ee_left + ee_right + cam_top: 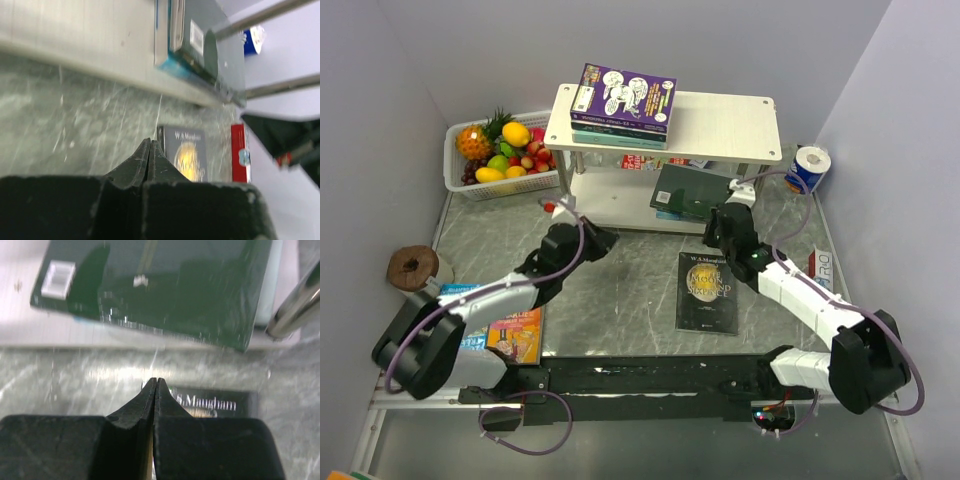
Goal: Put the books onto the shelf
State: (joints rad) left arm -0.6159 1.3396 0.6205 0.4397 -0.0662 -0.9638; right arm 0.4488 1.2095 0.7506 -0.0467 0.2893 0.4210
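The left gripper (150, 143) and right gripper (156, 383) sit pinched shut, empty — the right must open wide before reaching the black book (709, 292) at its six o'clock.

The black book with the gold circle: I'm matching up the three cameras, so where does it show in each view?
Top external: black book lies flat right of centre, in front of the shelf.
Left wrist: lower middle, right of centre.
Right wrist: bottom centre-right, title strip only.
Shared landmark: the dark green book on the shelf's lower board.
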